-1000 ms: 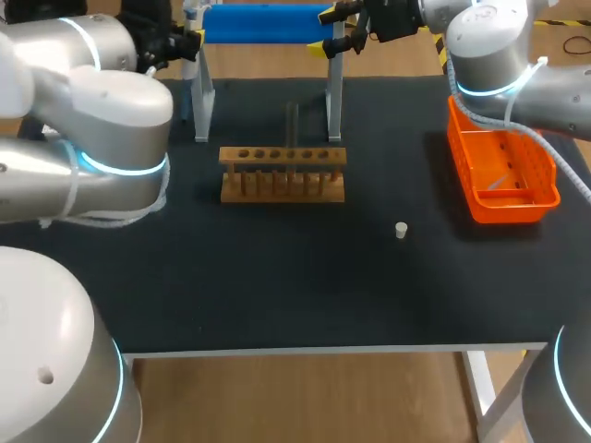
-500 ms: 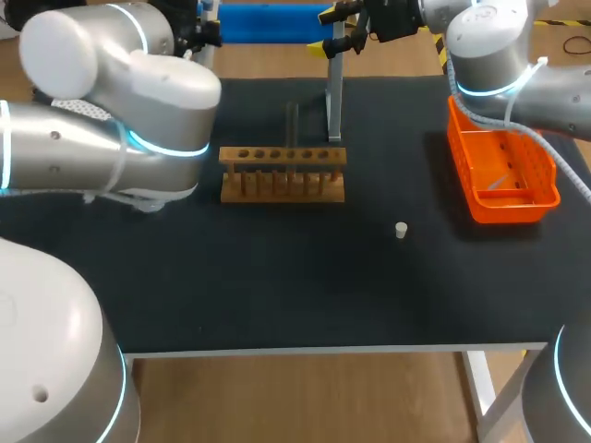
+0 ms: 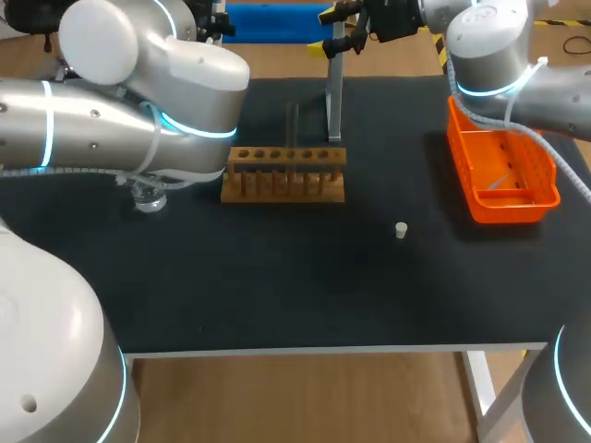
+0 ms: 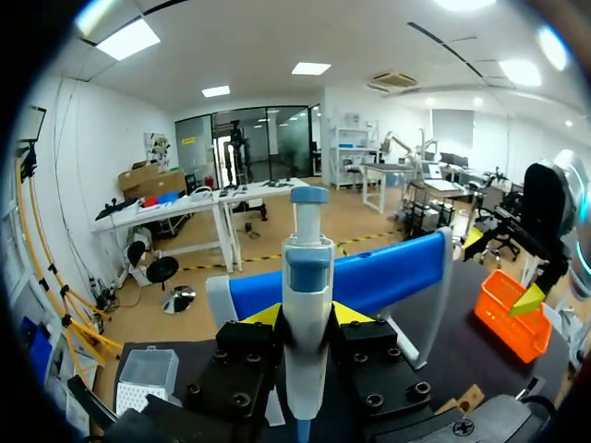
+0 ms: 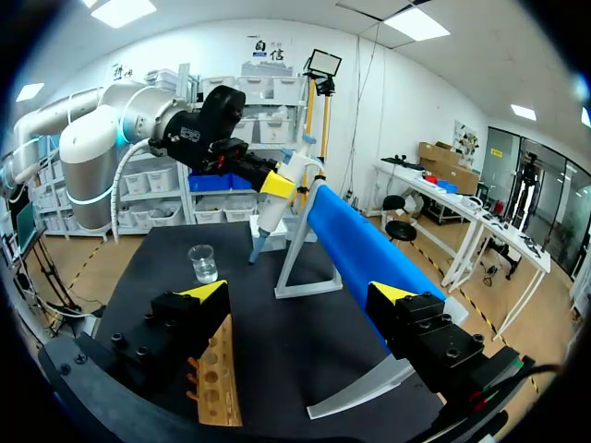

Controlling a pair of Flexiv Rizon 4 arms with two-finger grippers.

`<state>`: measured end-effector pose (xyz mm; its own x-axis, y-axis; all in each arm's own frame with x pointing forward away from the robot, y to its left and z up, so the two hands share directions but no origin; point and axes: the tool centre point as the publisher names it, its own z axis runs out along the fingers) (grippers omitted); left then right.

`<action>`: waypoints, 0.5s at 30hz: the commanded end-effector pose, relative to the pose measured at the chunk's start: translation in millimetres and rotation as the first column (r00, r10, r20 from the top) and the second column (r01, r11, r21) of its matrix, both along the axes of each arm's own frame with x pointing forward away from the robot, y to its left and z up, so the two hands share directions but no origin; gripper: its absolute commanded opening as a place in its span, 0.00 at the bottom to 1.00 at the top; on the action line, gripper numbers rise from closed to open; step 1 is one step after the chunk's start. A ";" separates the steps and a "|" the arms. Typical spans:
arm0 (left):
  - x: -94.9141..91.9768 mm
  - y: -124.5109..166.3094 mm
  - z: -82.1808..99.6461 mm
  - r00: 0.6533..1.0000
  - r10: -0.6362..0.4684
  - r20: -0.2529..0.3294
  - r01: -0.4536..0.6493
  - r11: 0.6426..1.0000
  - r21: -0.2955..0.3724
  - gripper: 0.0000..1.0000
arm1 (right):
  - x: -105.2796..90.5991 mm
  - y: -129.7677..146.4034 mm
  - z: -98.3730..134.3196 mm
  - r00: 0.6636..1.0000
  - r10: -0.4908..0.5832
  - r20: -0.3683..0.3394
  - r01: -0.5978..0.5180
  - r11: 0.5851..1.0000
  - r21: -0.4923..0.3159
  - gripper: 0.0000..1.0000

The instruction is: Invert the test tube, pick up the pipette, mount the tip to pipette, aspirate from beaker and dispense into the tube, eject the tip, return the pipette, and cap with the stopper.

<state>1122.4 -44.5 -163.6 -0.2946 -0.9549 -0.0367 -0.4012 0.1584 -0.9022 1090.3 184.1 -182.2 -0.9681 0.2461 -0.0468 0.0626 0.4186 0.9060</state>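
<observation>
Now left arm [image 3: 138, 138] has swung right across the far-left counter [image 3: 305, 277]; left pincer [image 4: 307, 316] clamps the pipette [image 4: 307, 268], clear of the stand [image 4: 388, 272]. Right pincer [image 5: 300, 295] wide open, empty. Returning the pipette looks next.

Bright, even light falls from ceiling panels. The dark table [image 3: 277, 295] reflects little. The left arm [image 3: 111, 138] carries pale glare and a glowing blue ring. Ahead of the right gripper [image 5: 300, 293] the beaker [image 5: 202, 263] glints; the pipette [image 4: 307, 268] in the left gripper [image 4: 307, 316] is evenly lit
</observation>
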 end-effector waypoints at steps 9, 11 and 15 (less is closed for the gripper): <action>17.7 -8.0 -7.6 0.999 0.035 -0.035 -0.034 0.999 0.029 0.00 | 0.6 -1.2 1.4 1.000 0.004 -0.004 -0.004 1.000 -0.005 1.00; 19.0 -7.1 -10.0 0.998 0.038 -0.040 -0.036 0.999 0.030 0.00 | 0.6 -1.2 1.4 1.000 0.004 -0.004 -0.004 1.000 -0.005 1.00; 21.5 -4.9 -14.4 0.998 0.044 -0.053 -0.042 0.998 0.036 0.00 | 0.6 -1.2 1.4 1.000 0.004 -0.004 -0.004 1.000 -0.005 1.00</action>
